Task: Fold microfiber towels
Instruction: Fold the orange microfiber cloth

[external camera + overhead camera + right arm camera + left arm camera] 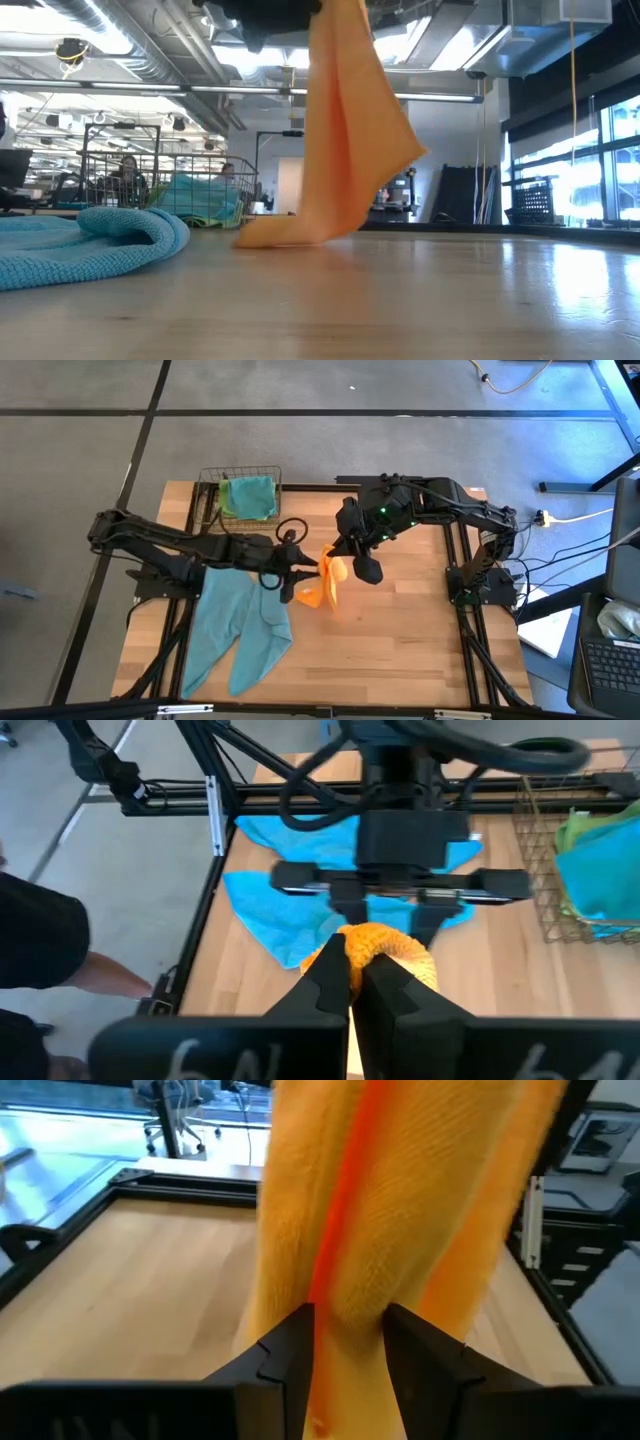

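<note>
**Two grippers, one orange towel hanging between them**

Both grippers met at the centre of the high view. The right gripper (345,556) was clenched on the top edge of the orange towel (322,588), holding it up so that it hung in a long fold; in the low view its bottom hem just touched the table (420,300). The left gripper (345,1355) had its fingers parted around the hanging cloth, with fabric lying between them but not pinched. A teal towel (238,625) lay crumpled at the lower left of the high view, and more towels sat in the wire basket (208,488) at the upper middle.

If the left fingers closed on only one layer, the fold would likely go crooked. The dragging hem could also bunch if the arms moved sideways.
</note>
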Tool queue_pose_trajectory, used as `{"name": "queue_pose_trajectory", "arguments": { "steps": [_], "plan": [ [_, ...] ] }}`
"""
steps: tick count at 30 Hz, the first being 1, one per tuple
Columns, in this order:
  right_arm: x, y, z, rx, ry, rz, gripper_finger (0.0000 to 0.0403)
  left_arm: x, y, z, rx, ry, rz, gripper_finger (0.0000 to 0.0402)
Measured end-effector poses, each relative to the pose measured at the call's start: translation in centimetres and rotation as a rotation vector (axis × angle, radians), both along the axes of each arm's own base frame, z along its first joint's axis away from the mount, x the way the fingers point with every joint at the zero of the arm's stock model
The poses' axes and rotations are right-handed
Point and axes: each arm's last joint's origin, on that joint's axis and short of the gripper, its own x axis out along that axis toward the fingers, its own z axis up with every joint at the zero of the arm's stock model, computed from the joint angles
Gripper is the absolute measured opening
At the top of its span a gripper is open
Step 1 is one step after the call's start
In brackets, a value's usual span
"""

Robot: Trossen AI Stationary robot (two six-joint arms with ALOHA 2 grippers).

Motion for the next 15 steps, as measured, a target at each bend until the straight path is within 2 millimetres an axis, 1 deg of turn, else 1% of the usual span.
{"name": "queue_pose_trajectory", "arguments": {
  "steps": [6, 12, 15],
  "plan": [
    [0.0, 0.3, 0.0, 0.039, 0.006, 0.031, 0.0003, -0.1, 1.1, 0.0, 0.0, 0.011, 0.028, 0.0115],
    [-0.1, 0.8, 0.0, 0.04, 0.01, 0.051, 0.0003, -1.4, 1.9, 1.2, 0.044, 0.005, 0.023, 0.0115],
    [-0.1, 0.8, 0.0, 0.041, 0.01, 0.057, 0.0003, -2.1, 2.6, 1.4, 0.065, 0.03, 0.039, 0.0116]
  ]
}}
